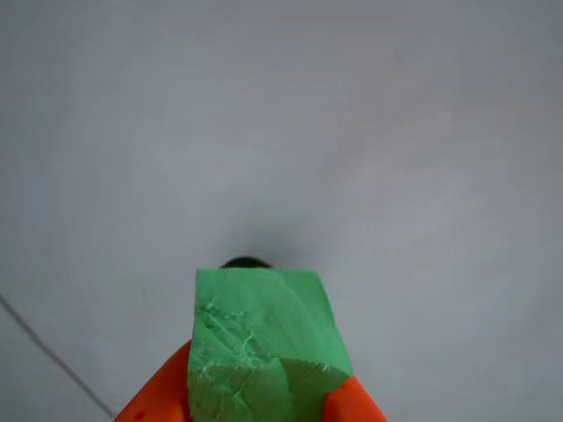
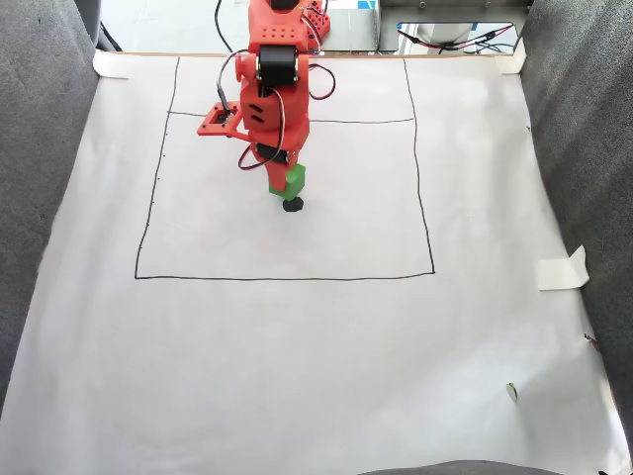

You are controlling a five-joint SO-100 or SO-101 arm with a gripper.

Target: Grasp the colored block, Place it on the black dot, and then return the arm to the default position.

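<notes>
just short of the black dot [image 2: 293, 206], my gripper [image 1: 255, 413] holds the green foam cube [image 1: 259, 338] clamped; placing and homing remain.

Rough, scuffed green foam block [image 1: 264, 343], smooth glossy orange plastic gripper [image 1: 255, 413], matt white paper sheet [image 2: 316, 346] with thin drawn lines, fuzzy grey cloth [image 2: 40, 148] at nine o'clock

No readable text, label, brand, number or sign appears in either view; the white paper sheet [image 2: 316, 346] carries only thin hand-drawn black lines [image 2: 287, 277], not writing.
</notes>
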